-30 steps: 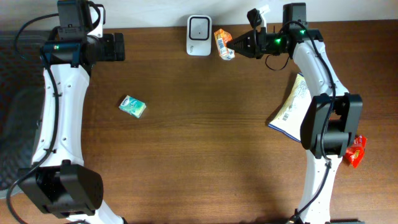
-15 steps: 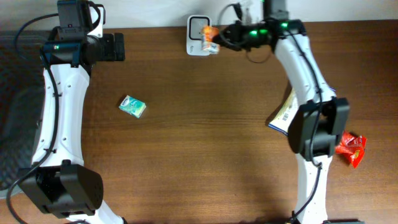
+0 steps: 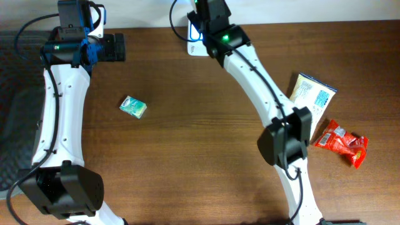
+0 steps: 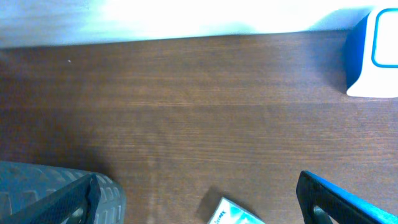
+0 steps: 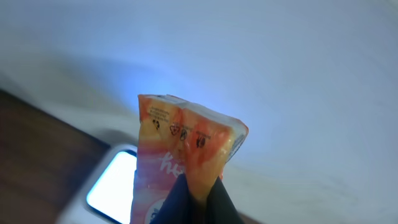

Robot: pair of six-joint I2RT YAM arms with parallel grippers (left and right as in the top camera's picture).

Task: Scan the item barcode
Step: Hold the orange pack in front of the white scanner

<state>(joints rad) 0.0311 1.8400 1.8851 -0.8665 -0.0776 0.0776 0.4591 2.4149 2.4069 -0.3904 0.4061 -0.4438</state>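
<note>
Right hand (image 5: 194, 198) is clamped shut on the bottom edge of the orange packet (image 5: 186, 149). In the last second it swung the packet from just right of the scanner (image 5: 115, 180) to right over it. From overhead the arm now covers most of the scanner and the packet itself is hidden. So I'd say we're at the actual scan step: the item is being presented, and there's a bluish glow on the wall behind.

The packet is a crinkly orange-pink sachet held upright. It has white lettering and tiny symbols along the sealed top edge. There's no barcode on the side the wrist cam sees, so can't tell if it's facing the scanner.

Left hand (image 4: 199, 186) hangs wide open and empty at the back left of the worktop (image 3: 187, 137), with the green packet (image 3: 133, 107) lying well apart from the action.
</note>
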